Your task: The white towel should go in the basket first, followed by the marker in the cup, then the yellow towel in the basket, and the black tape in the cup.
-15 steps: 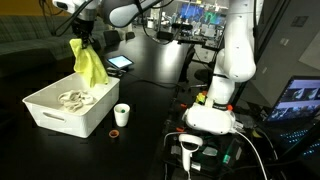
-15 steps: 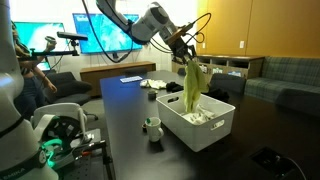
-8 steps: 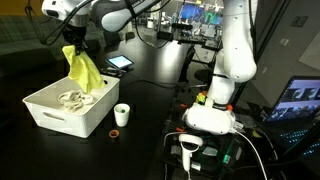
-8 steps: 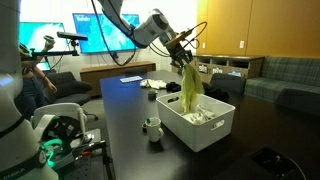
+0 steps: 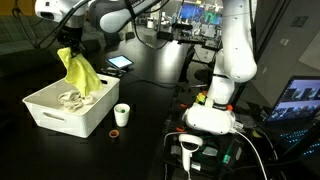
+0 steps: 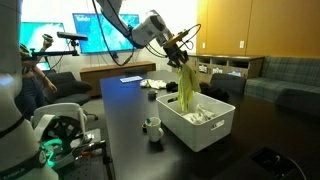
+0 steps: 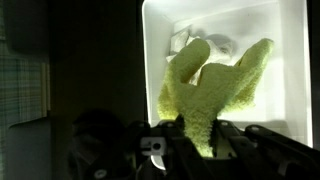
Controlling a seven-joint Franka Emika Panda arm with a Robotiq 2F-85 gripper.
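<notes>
A: Far left and high in an exterior view: pincer [image 5: 68, 45] clenched on the top edge of the yellow towel [image 5: 82, 72], cloth dangling straight down.

B: Dangling over what?

A: Over the basket [image 5: 58, 118], toward its far side. Seen from the wrist, hanging above the open interior, with the white towel [image 7: 205, 45] already lying crumpled on the bottom. Cannot tell whether the yellow tip touches it.

B: Likely trouble from here?

A: Releasing too close to a wall: could leave the cloth draped across the rim, then sliding out onto the dark table [image 5: 150, 95]. Also possible: soft pile catching on a finger and riding back up on withdrawal. Safer lowered further before letting go.

B: Anything further right?

A: Cup [image 5: 121, 114], upright, just beside the basket's near corner. Easily knocked by a low sweep outward. Something green inside. Black tape beside the cup on the dark surface.
</notes>
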